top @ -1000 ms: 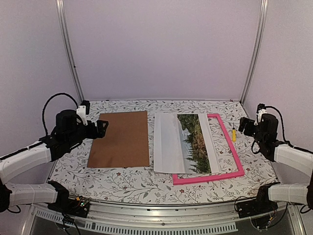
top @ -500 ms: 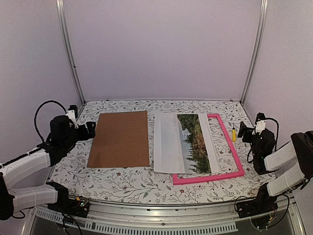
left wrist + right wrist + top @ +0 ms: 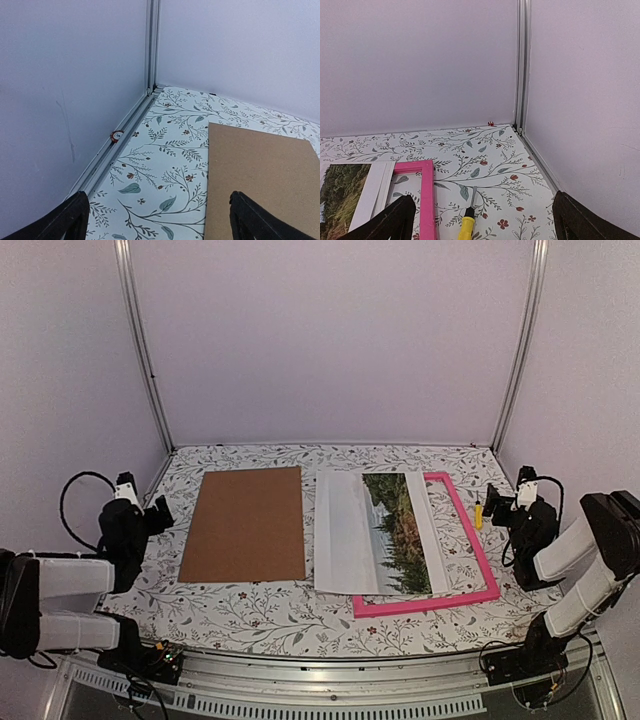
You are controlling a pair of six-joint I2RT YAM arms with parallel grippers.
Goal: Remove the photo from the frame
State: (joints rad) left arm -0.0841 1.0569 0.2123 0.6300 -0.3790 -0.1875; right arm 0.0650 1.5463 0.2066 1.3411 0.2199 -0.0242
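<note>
Floral table (image 3: 300,615) under lilac walls (image 3: 330,340). The photo (image 3: 375,530) overlaps the frame (image 3: 425,604) on its left side, brown board (image 3: 248,525) farther left. The left gripper (image 3: 157,512) and right gripper (image 3: 497,509), jaws apart and empty, are apart: the left has pulled back, the right stays beside the frame.

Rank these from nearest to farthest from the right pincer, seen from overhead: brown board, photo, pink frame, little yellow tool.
From the right pincer, top view:
1. yellow tool, just beside it, near the right edge.
2. pink frame, next to the left.
3. photo, mid-table, covering the frame's left side.
4. brown board, farthest, on the left side.
</note>
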